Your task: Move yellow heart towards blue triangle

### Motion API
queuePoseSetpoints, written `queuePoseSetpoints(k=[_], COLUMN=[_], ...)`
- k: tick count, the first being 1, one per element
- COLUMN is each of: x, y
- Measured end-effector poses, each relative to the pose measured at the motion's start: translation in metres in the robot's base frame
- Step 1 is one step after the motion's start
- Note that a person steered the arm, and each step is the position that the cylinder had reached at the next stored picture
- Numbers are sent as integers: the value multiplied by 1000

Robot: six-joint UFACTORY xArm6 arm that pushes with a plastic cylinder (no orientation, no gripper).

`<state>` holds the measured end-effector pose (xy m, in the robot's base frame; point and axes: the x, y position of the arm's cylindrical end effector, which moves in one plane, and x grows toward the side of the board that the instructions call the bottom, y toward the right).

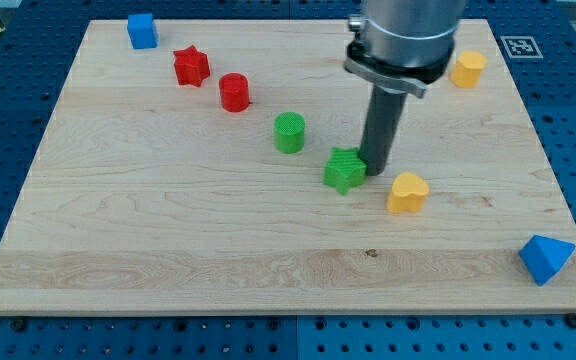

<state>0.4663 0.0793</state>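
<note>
The yellow heart (407, 192) lies right of the board's middle. The blue triangle (545, 258) sits near the board's bottom right corner, apart from the heart. My tip (376, 172) rests on the board just left of and slightly above the yellow heart, right beside the green star (344, 170), which it seems to touch on its right side. A small gap shows between my tip and the heart.
A green cylinder (289, 132), a red cylinder (234, 92), a red star (192, 66) and a blue cube (142, 30) run in a diagonal line toward the top left. A yellow block (468, 69) sits at the top right. The wooden board (168, 230) ends in blue table.
</note>
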Motion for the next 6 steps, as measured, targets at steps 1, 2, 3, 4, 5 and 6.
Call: queuePoseSetpoints(k=[1, 2, 3, 4, 5, 6], x=[7, 14, 19, 26, 37, 46], y=[-5, 1, 18, 37, 55, 58])
